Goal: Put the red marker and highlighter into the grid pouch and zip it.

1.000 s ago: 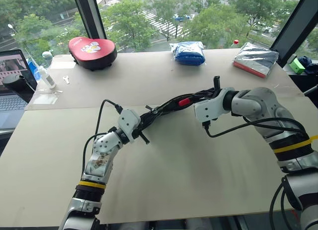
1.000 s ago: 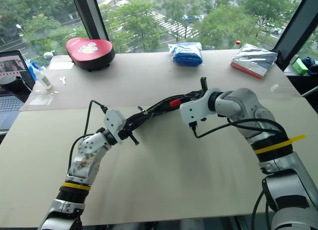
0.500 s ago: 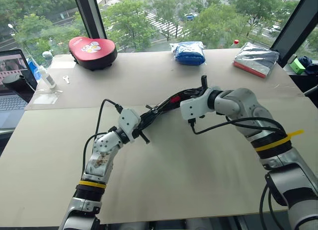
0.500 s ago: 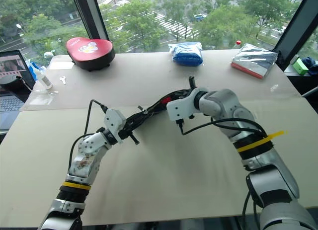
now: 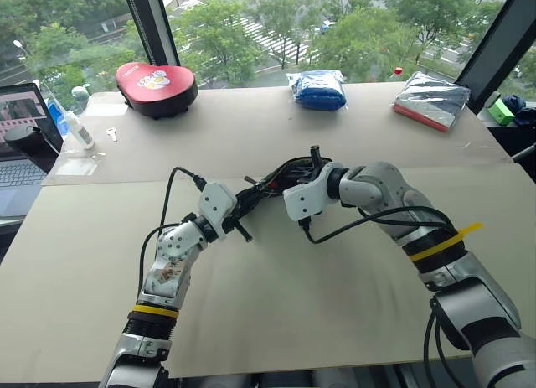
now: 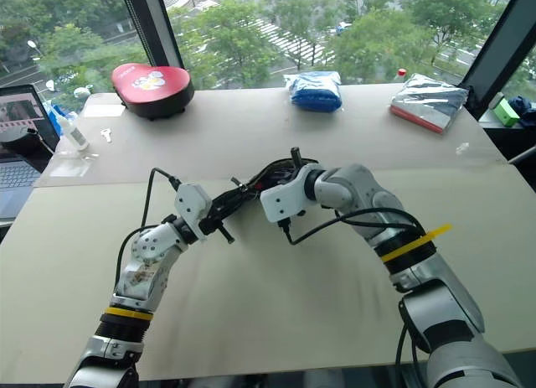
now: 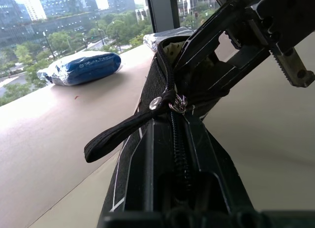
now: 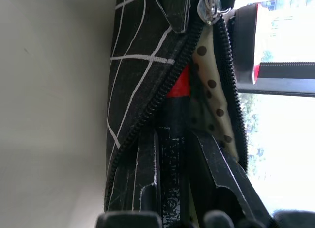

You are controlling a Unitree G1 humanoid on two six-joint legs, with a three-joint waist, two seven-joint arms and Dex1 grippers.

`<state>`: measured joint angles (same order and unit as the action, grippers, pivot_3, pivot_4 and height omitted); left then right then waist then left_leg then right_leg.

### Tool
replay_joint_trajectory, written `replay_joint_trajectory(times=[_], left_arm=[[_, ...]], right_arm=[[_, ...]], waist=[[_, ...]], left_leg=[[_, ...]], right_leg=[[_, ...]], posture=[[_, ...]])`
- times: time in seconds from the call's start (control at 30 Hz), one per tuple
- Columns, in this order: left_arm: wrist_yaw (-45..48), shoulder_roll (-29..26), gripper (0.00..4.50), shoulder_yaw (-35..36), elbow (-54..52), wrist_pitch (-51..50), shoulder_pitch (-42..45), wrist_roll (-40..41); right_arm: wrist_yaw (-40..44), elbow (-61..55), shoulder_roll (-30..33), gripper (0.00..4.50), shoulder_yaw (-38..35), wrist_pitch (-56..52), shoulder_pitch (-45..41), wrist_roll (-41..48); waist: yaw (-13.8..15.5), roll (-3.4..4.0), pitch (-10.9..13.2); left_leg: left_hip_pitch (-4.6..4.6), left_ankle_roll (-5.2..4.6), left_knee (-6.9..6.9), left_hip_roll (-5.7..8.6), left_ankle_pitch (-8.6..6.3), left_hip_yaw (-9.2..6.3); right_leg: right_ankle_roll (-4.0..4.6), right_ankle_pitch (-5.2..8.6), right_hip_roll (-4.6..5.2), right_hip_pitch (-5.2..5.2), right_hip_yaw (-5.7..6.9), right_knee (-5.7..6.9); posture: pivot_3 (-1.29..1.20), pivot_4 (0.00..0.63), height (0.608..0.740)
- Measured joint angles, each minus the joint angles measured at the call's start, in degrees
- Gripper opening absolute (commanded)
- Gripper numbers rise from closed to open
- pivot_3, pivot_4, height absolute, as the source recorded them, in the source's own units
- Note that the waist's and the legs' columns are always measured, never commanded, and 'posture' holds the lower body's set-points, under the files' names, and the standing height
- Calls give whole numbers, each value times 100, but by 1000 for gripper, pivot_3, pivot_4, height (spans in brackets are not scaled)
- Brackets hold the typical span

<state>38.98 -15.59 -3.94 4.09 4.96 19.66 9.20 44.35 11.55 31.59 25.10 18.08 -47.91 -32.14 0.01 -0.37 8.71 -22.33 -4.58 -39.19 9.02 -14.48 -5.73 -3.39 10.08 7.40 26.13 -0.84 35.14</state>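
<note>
red marker [image 8: 180, 85] | mostly hidden in grid pouch [image 8: 135, 65] | tip only

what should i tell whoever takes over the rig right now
Left gripper: shut on one end of the grid pouch, holding it above the table.
Right gripper: fingers inside the pouch's open mouth; they are slightly open.
Red marker: partly inside the pouch, between the right fingers.
Highlighter: not located.
Zipper pull cord: near the left gripper's end, zipper open.
Done: marker going in.
Left: confirm the highlighter, withdraw the right gripper, zip the pouch.
</note>
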Motion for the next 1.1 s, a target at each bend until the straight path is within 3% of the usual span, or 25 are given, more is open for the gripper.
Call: replay_joint_trajectory(times=[0.17,0.27,0.43,0.53,0.63,0.93,1.1], left_arm=[[-7,-1,0,0,0,0,0,0],[-3,-1,0,-1,0,0,0,0],[39,-9,0,-5,33,5,35,2],[51,-10,0,0,48,5,59,3],[70,-34,0,18,63,5,73,8],[255,2,0,-99,39,-8,86,66],[547,-257,0,-295,8,200,-34,-22]], right_arm=[[-71,192,80,2280,-274,-88,-123,221],[166,122,142,2280,-712,-451,-173,841],[1556,-1449,508,2280,-1919,-3009,218,3265],[1984,-2242,802,2280,-2498,-4701,602,4583],[2417,-3121,1414,2280,-2931,-5625,1564,5592],[924,-3680,891,2280,-2138,-6027,1968,5238],[317,-3535,332,2280,-1996,-6309,1464,5289]], waist=[[0,0,0],[0,0,0],[64,0,0],[74,0,0],[120,0,0],[67,-1,0],[43,0,0]], left_leg=[[0,0,0,1,0,0],[-1,0,1,0,0,0],[-6,-5,0,-3,-3,-9],[-7,-9,0,-2,-6,-9],[-8,-16,0,-3,-11,-9],[6,-8,-3,0,-6,-2],[6,-9,-12,4,-6,0]], right_leg=[[0,0,0,0,0,0],[0,0,0,0,0,-2],[1,-1,1,-4,3,-8],[1,-1,5,-6,1,-10],[1,-1,7,-8,3,-14],[19,-16,6,4,1,-5],[20,-23,6,3,-2,-9]], posture=[[0,150,740],[0,150,740],[0,150,740],[0,150,740],[0,150,740],[0,150,740],[0,150,740]])
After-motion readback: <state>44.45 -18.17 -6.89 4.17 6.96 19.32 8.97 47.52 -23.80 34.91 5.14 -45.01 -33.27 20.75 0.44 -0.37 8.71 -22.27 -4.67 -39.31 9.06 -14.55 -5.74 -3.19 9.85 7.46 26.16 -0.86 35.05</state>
